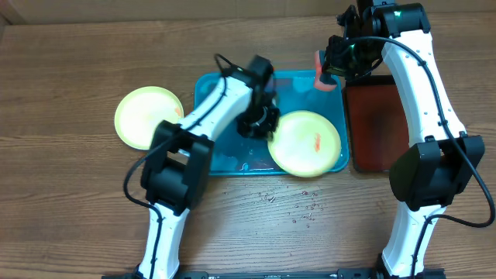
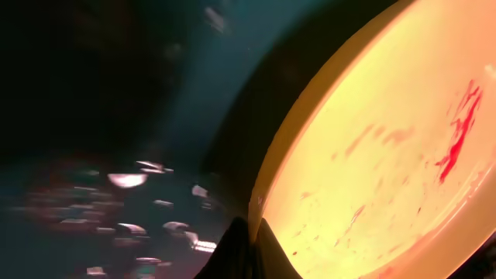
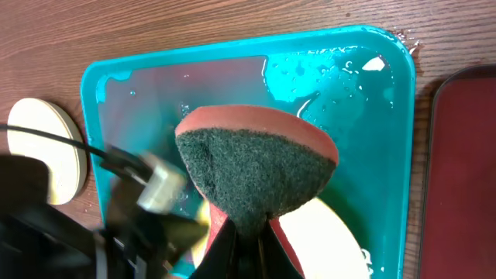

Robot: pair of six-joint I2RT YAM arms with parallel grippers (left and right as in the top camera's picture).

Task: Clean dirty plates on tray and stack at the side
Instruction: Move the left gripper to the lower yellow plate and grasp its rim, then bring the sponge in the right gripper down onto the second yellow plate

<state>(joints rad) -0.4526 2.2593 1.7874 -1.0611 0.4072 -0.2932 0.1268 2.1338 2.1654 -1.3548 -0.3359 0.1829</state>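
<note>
The teal tray lies mid-table, wet. A yellow-green plate with red smears sits at its right end. My left gripper is shut on this plate's left rim; the left wrist view shows the fingers pinching the rim of the smeared plate. A second yellow-green plate lies on the table left of the tray. No white plate shows. My right gripper is shut on a red sponge with a green pad, held above the tray's far right corner, just beyond the plate.
A dark red tray with a black rim lies right of the teal tray, also seen in the right wrist view. Water drops dot the table in front of the teal tray. The left arm crosses the tray's left half.
</note>
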